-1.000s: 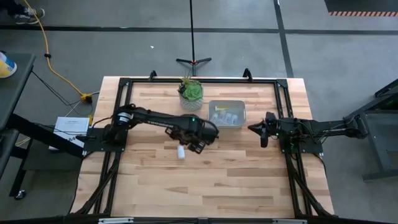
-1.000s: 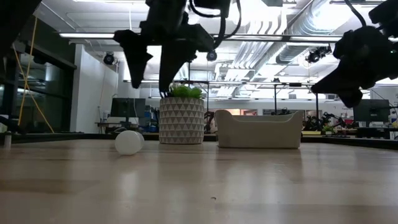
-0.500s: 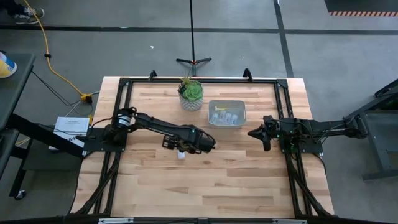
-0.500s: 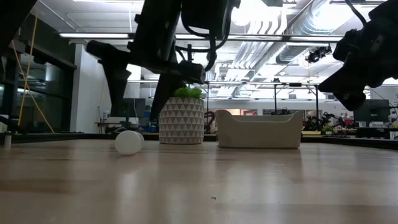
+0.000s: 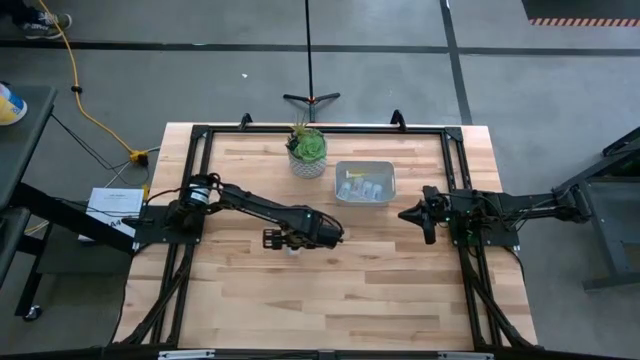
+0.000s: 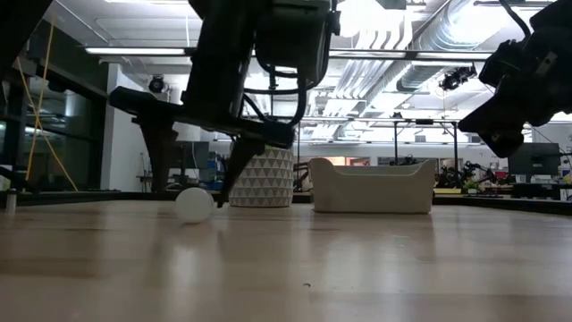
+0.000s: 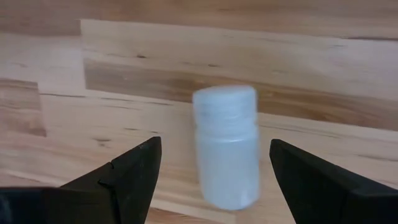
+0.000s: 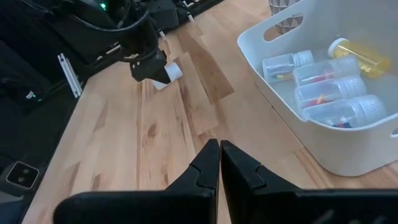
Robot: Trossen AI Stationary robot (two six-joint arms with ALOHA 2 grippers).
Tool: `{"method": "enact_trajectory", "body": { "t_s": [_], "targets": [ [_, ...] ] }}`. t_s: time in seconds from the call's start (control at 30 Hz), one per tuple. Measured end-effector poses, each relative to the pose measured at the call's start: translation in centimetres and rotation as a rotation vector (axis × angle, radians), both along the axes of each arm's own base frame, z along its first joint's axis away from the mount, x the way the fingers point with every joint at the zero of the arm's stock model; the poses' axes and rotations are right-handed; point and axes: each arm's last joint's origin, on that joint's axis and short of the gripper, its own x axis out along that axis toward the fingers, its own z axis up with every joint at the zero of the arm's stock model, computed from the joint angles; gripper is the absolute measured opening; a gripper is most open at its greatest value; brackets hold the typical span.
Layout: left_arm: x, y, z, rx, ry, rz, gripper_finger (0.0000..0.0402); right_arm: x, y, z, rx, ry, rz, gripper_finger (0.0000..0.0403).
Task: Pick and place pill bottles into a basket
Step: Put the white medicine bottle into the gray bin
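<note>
- Bottle on its side: I saw one loose pill bottle lying on the wooden tabletop, well apart from the basket.
- My left hand was low over that bottle, fingers spread wide on either side, gripping nothing yet.
- My right hand waited beside the basket with its fingers pressed together, empty.
- The basket already held five bottles, one yellowish.
- To grasp well, I judged the fingers should drop level and centred on the body, closing gently, since a round bottle may roll away.
- Whether the fingertips touched the tabletop was hidden from me; from above, the arm covered most of the bottle.
</note>
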Motion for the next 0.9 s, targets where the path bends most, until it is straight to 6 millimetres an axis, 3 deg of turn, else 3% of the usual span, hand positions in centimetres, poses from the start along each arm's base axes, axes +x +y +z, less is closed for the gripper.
{"method": "enact_trajectory", "body": {
  "t_s": [0.37,0.77,0.9],
  "targets": [
    [0.1,0.1,-0.1,0.018,-0.012,0.005,0.0327,0.0,0.1,0.0,0.009,0.0,0.026,0.0007],
    [0.7,0.0,-1.8,0.019,-0.003,-0.056,0.0204,0.0,0.1,0.0,0.013,-0.001,0.029,0.0007],
    [0.9,0.1,-1.7,0.018,-0.025,-0.108,0.0182,0.0,0.1,0.0,0.014,0.0,0.032,0.0007]
  ]
}}
